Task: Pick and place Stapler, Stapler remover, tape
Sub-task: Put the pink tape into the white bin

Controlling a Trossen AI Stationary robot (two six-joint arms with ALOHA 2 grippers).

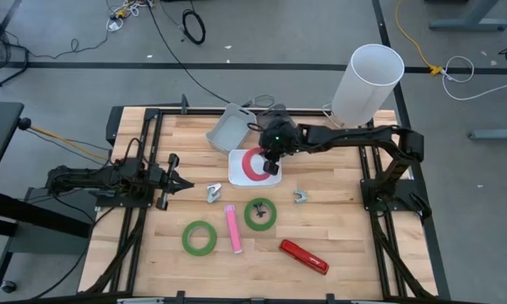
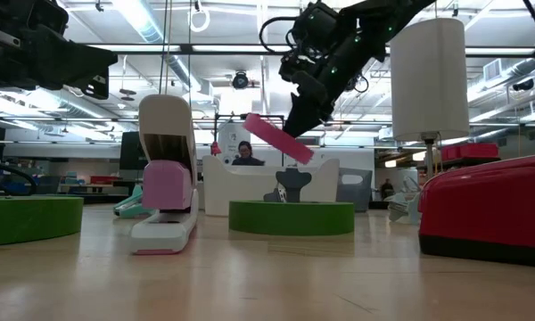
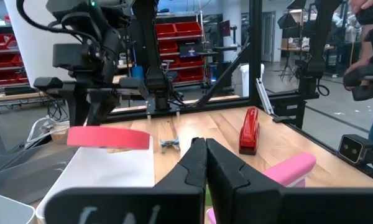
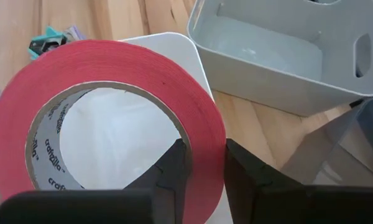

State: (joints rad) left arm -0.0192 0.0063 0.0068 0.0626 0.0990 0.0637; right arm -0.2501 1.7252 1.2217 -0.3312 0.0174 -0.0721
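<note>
My right gripper [image 1: 270, 159] is shut on the red tape roll [image 1: 253, 165], which hangs just above a white square tray [image 1: 237, 173] at the table's middle. In the low view the roll [image 2: 278, 138] shows edge-on and tilted. Two green tape rolls [image 1: 199, 237] [image 1: 260, 214], a pink stapler [image 1: 232, 228] and a red stapler [image 1: 304, 257] lie on the table nearer the front. Two staple removers [image 1: 214, 193] [image 1: 301, 196] lie between. My left gripper [image 1: 173, 179] is shut and empty at the left, its fingers [image 3: 202, 162] pointing toward the tray. My right gripper holds the red roll by its ring wall [image 4: 202, 134], one finger [image 4: 171, 171] inside the open centre and one [image 4: 248, 180] outside. The fingers come from above, slanting down. The roll is lifted clear of the white tray [image 4: 168, 46] and tilted.
A grey open bin [image 1: 228, 128] stands just beyond the white tray, also in the right wrist view [image 4: 280, 56]. A tall white cylinder [image 1: 367, 84] stands at the back right. Bare wood lies along the front edge and at the right.
</note>
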